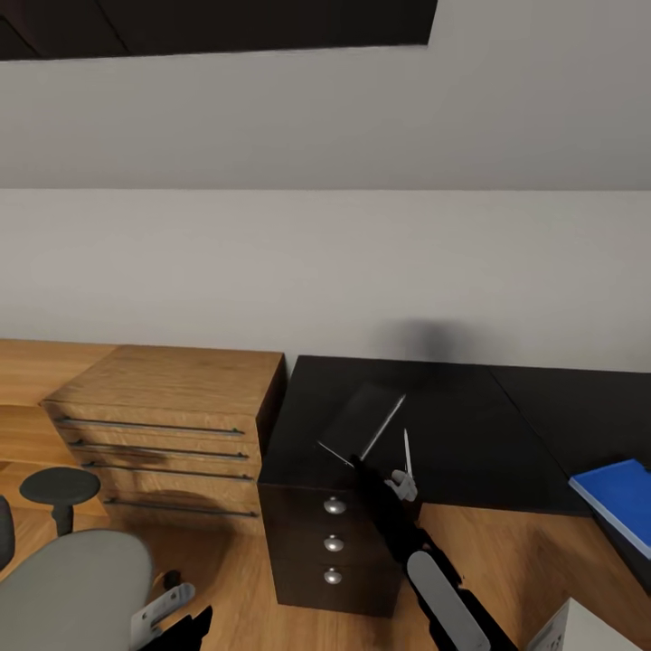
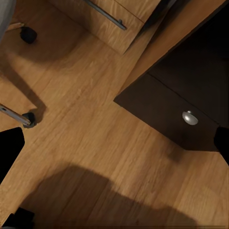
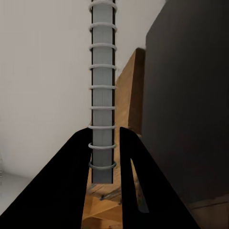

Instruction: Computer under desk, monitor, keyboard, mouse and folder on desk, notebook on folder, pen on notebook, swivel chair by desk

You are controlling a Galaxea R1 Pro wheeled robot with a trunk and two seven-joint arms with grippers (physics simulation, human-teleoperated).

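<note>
A pale, plain wall (image 1: 325, 262) ran across the room, meeting a darker sloped surface above, with a dark panel (image 1: 217, 23) at the very top. A soft grey shadow smudged the wall just above the black table (image 1: 470, 407). The table's left end stood on a black drawer unit (image 1: 334, 542) with three round silver knobs. Near its left side stood a wooden chest of drawers (image 1: 167, 425) with long dark bar handles. A lower wooden surface (image 1: 36, 366) extended beyond it. The floor (image 2: 95, 143) was warm wood plank, crossed by broad dark shadows.
</note>
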